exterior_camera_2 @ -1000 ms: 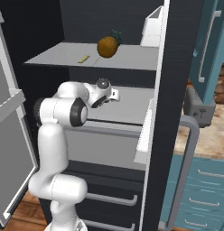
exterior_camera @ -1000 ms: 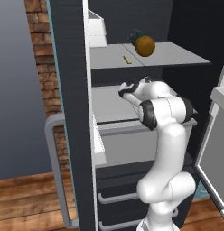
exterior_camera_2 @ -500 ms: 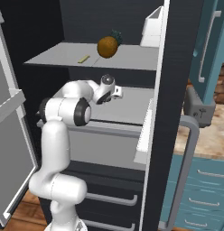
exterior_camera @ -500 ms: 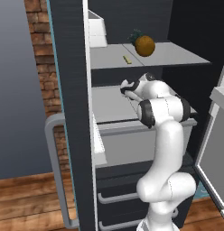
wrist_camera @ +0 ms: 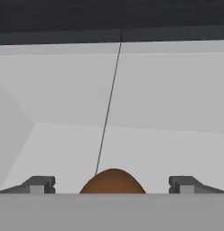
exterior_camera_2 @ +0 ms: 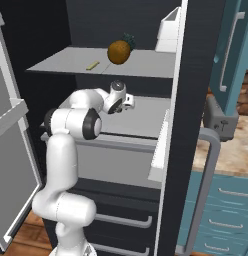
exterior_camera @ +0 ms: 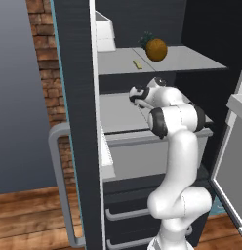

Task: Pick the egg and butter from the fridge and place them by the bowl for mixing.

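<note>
The black fridge (exterior_camera: 74,73) (exterior_camera_2: 196,75) stands open, and my arm reaches over its middle shelf (exterior_camera: 115,114) (exterior_camera_2: 146,115). In the hand view the brown egg (wrist_camera: 113,181) lies on the pale shelf floor, right between my two spread fingertips (wrist_camera: 39,184). My gripper (wrist_camera: 113,186) (exterior_camera: 134,95) (exterior_camera_2: 129,100) is open and holds nothing. The butter (exterior_camera: 137,64) (exterior_camera_2: 92,65), a thin pale-yellow stick, lies on the shelf above. The bowl is out of view.
An orange round fruit with a leafy top (exterior_camera: 156,49) (exterior_camera_2: 119,51) sits on the upper shelf beside the butter. A white door bin (exterior_camera: 104,34) (exterior_camera_2: 170,31) hangs on the door. A grey toaster (exterior_camera_2: 219,119) stands on the counter over teal cabinets (exterior_camera_2: 221,200).
My hand has pushed a little deeper over the middle shelf. The jaws have stayed open.
</note>
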